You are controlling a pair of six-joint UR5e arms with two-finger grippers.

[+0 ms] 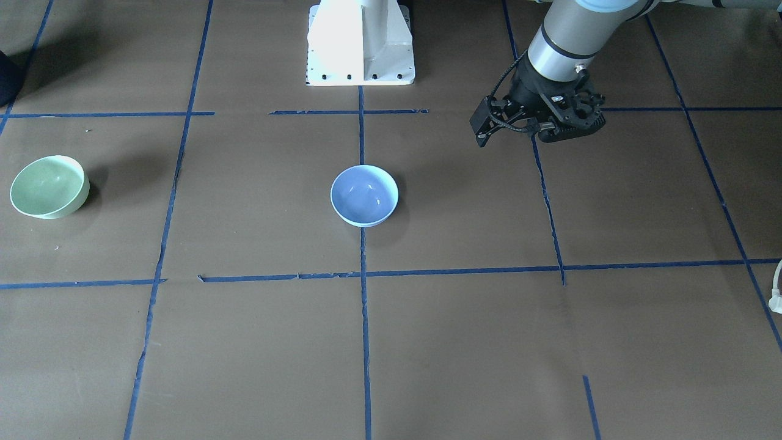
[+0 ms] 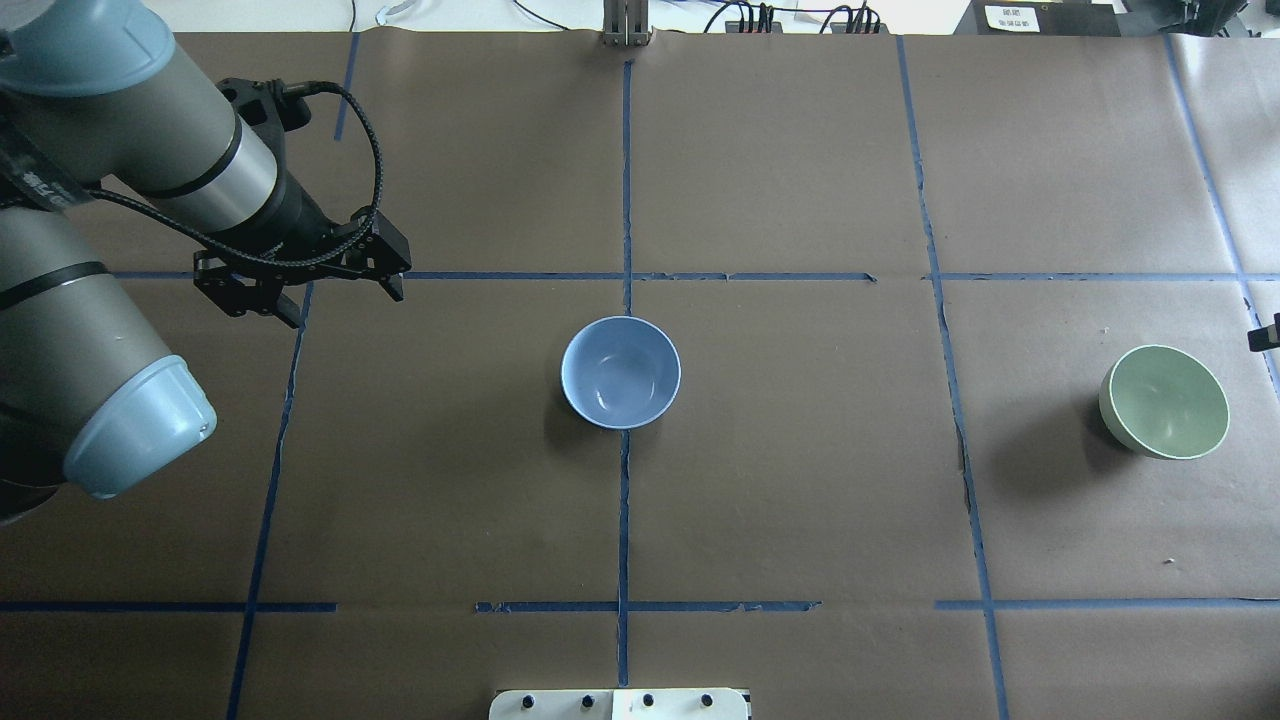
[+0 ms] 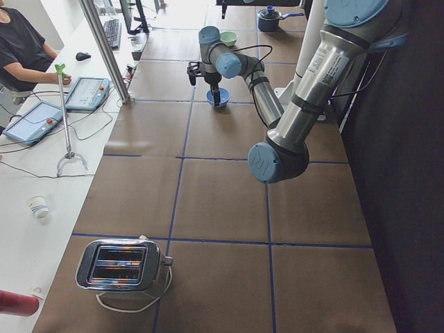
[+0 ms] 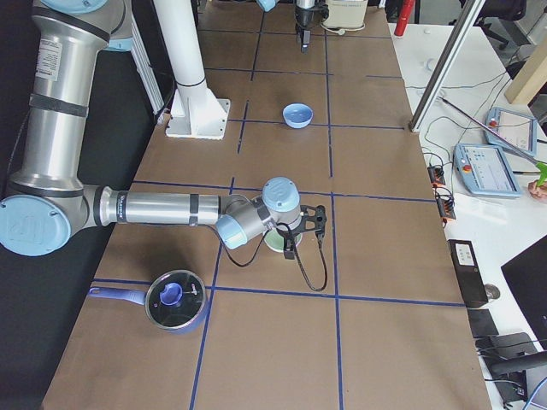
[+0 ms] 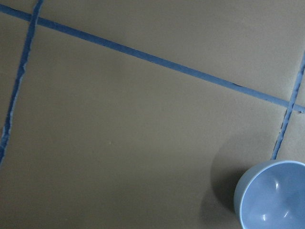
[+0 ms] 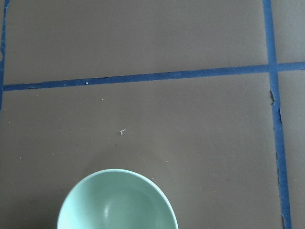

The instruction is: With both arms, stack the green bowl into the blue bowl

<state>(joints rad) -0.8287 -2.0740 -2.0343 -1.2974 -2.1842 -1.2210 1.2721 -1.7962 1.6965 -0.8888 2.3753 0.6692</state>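
The green bowl (image 2: 1165, 402) stands upright at the table's far right; it also shows in the front view (image 1: 49, 186) and at the bottom of the right wrist view (image 6: 116, 202). The blue bowl (image 2: 620, 372) stands upright at the table's middle, also in the front view (image 1: 364, 195) and the left wrist view's corner (image 5: 271, 195). My left gripper (image 2: 343, 305) hovers open and empty, left of and beyond the blue bowl. My right gripper (image 4: 295, 239) hangs close beside the green bowl; it is open.
The white pedestal base (image 1: 360, 43) stands at the robot's edge. A lidded pot (image 4: 175, 299) sits past the green bowl at the right end. A toaster (image 3: 121, 267) sits at the left end. An operator (image 3: 21, 48) sits at a side desk.
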